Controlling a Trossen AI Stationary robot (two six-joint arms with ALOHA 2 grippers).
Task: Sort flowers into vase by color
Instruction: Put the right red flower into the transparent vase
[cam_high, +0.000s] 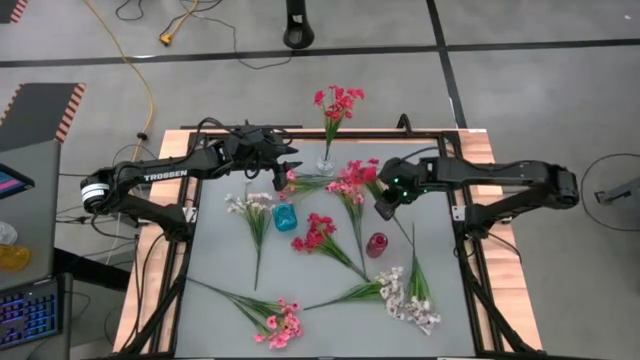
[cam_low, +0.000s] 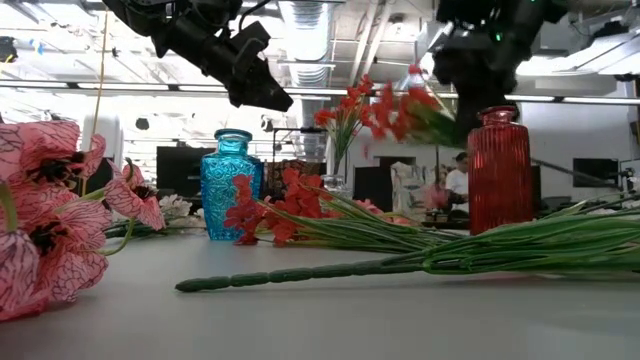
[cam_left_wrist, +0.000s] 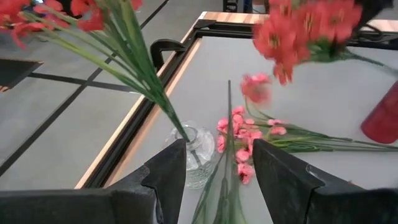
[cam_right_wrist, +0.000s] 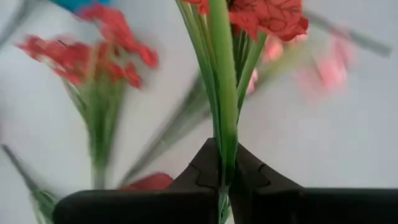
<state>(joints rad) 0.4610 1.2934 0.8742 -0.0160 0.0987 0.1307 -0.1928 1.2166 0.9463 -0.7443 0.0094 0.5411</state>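
My right gripper (cam_right_wrist: 225, 180) is clamped on the green stem of a red sprig (cam_high: 357, 173), fingers pinched flat against it; the blossoms hang clear of the table, just beside the red vase (cam_high: 377, 245) on its far side. My left gripper (cam_left_wrist: 217, 180) is spread apart and grasps nothing, hovering next to the clear vase (cam_high: 327, 163).

Landmark: red vase, near mid-table.

Vases, count 3:
- red vase, upright
- blue vase (cam_high: 286, 218), upright, well to the left of the red one
- clear vase, at the far edge of the table, holding 1 red sprig (cam_high: 338, 101) upright

Sprigs, count 9:
- red, 3: one in the clear vase, one in my right gripper, one (cam_high: 316, 233) lying on the table between the blue vase and the red vase
- pink, 3: one (cam_high: 298, 182) lying beyond the blue vase, near my left gripper; one lying between the clear vase and the red vase; one (cam_high: 279, 322) lying at the near-left corner, well apart from the red vase
- white, 3: one (cam_high: 248, 203) just left of the blue vase; two (cam_high: 405, 295) lying together on the near side of the red vase, heads overlapping

Low view: the red vase and blue vase both stand upright, with stems lying across the table in front of them
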